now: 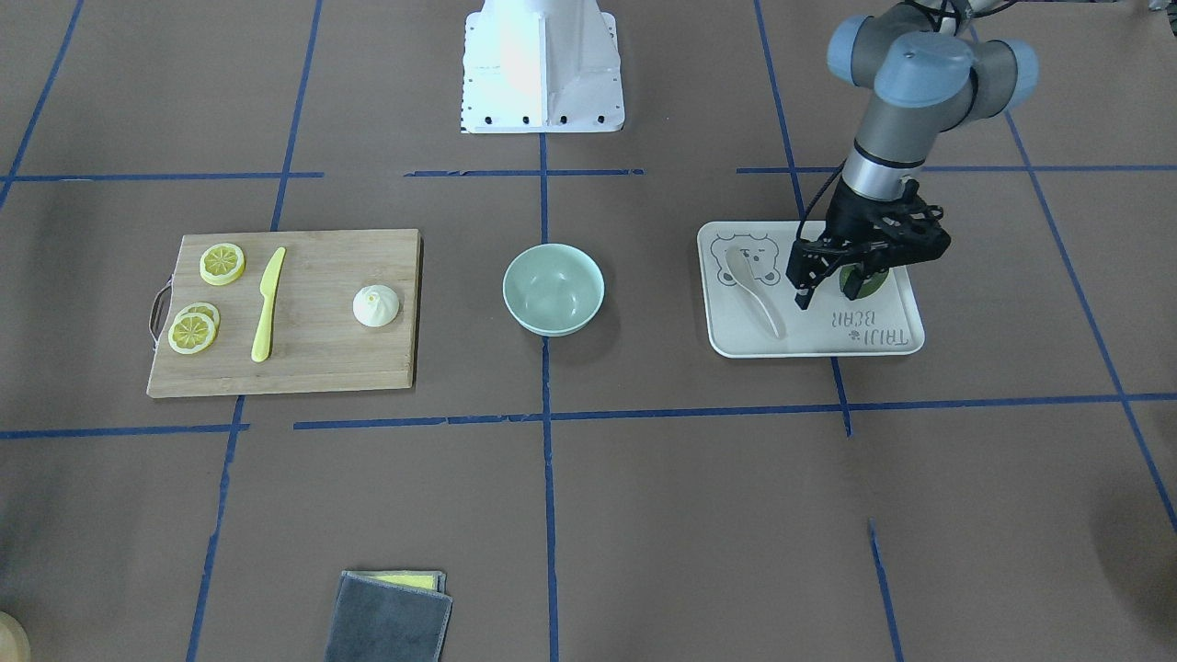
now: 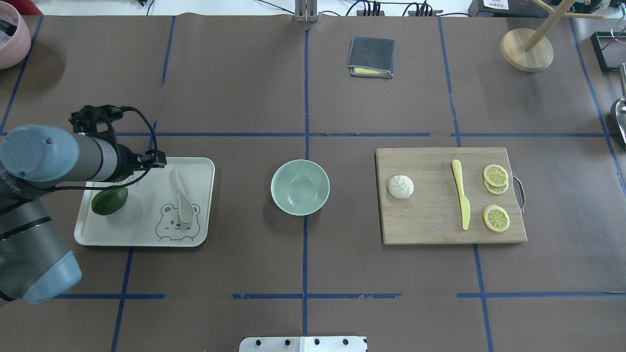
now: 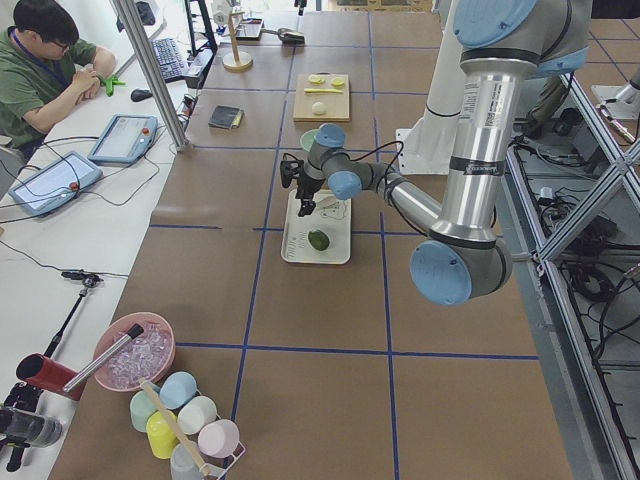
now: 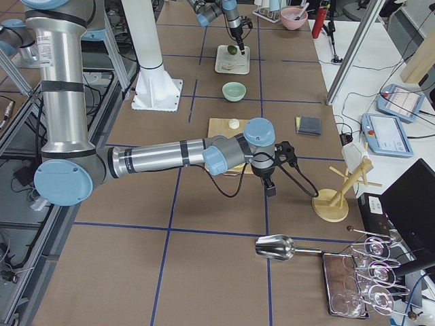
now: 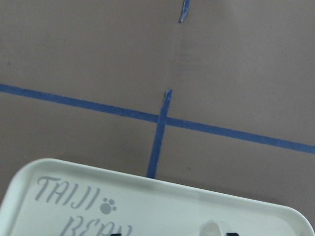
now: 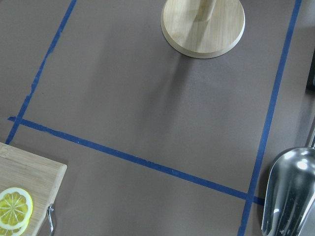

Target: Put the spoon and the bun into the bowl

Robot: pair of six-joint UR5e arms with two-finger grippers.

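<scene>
Hovering our left fingers [image 1: 803, 294], spread open, between spoon [image 1: 754, 294] and avocado [image 1: 864, 283], we risk nudging the avocado or skidding the spoon across its tray [image 1: 809, 348].

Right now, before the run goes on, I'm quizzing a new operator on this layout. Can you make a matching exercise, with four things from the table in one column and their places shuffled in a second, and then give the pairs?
Things
1. spoon
2. bun
3. bowl
4. grey cloth

Places
A. on the wooden cutting board
B. straight on the table, between the tray and the board
C. on the far side from the robot, alone
D. on the bear-print tray

Pairs: 1-D, 2-A, 3-B, 4-C
</scene>
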